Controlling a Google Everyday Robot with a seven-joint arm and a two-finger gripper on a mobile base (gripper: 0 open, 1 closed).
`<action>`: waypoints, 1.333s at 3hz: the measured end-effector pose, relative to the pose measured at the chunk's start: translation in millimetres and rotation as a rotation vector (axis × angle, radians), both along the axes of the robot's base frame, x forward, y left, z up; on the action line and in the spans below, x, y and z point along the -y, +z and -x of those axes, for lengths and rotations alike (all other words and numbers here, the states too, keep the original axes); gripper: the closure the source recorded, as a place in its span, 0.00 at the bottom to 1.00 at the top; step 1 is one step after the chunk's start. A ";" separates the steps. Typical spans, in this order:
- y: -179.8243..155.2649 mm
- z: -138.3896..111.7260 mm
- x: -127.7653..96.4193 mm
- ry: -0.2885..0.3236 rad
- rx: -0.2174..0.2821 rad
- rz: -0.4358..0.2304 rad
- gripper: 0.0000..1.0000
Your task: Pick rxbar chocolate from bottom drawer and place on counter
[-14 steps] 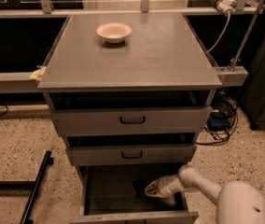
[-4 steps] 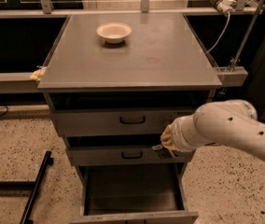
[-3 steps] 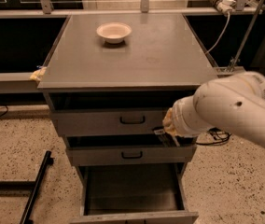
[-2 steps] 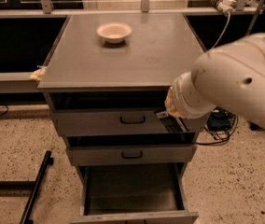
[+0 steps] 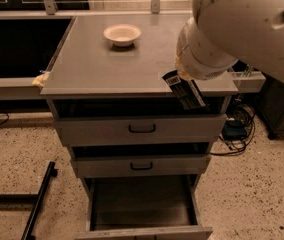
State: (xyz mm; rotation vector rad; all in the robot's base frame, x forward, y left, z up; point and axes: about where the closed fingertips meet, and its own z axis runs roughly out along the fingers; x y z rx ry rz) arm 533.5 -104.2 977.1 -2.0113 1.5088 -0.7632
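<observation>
The bottom drawer (image 5: 141, 203) stands pulled out, well below the gripper and to its left in view. The gripper (image 5: 178, 79), largely masked by the arm's wrist, is clamped on the rxbar chocolate (image 5: 186, 92). The bar projects downward from it, tilted, at the front edge of the counter (image 5: 92, 64). A bowl (image 5: 122, 34) sits on the counter beyond the gripper, to its left in view.

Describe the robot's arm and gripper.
The arm is a bulky, rounded off-white shell with one small dark hole, ending in a ringed cream wrist collar. The gripper, mostly hidden behind it, sits at the top of the glossy black snack bar, over the front edge of the matte grey counter.
</observation>
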 end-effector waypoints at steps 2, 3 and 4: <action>2.3 -19.7 0.5 0.007 0.006 0.001 1.00; 0.5 -53.8 -1.6 0.033 -0.011 -0.001 1.00; -1.4 -95.7 -7.2 0.069 -0.017 -0.003 1.00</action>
